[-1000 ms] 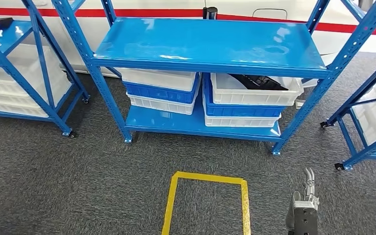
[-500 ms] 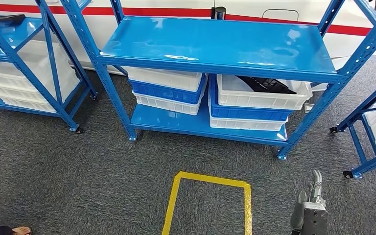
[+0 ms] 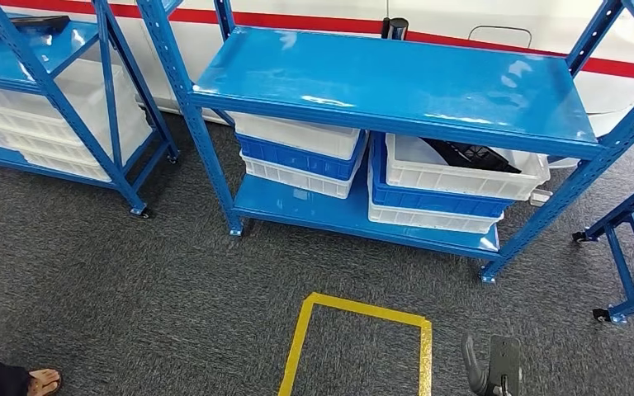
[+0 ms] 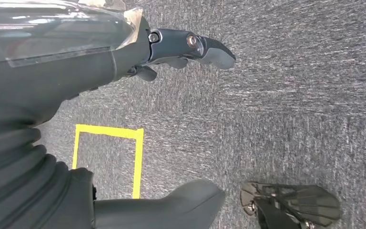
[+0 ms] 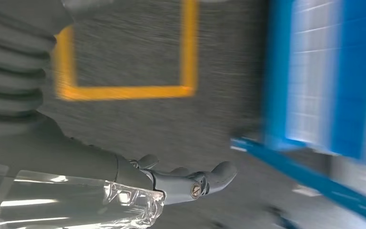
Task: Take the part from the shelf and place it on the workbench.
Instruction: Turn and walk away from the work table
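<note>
Both hands hang empty. Left hand [image 4: 124, 62]: fingers [image 4: 205, 47] loosely extended and apart over the carpet [image 4: 290, 95], holding nothing. Right hand [image 5: 138, 181]: fingers [image 5: 209, 176] likewise slack and spread, nothing in them; in the head view the right hand [image 3: 491, 371] sits low at the frame's bottom edge, beside the yellow tape square [image 3: 363, 346] on the floor.

Change over the last second: the whole head view has slid, shelf [image 3: 396, 82] now further right and lower in frame, the tape square's far edge lower too, and a person's foot [image 3: 41, 381] has come in at the bottom left corner. The shelf itself has not moved; the camera has, so the robot is walking or turning. Blur in the right wrist view agrees.

Part [image 3: 470, 154]: dark, lying in the top white bin [image 3: 462, 173] of the right-hand stack, lower level of the shelf, near its right end. Untouched.

Judgement: approach phase only. Robot not yet within reach; the low bin under the top deck will need a stoop or a low reach-in.
</note>
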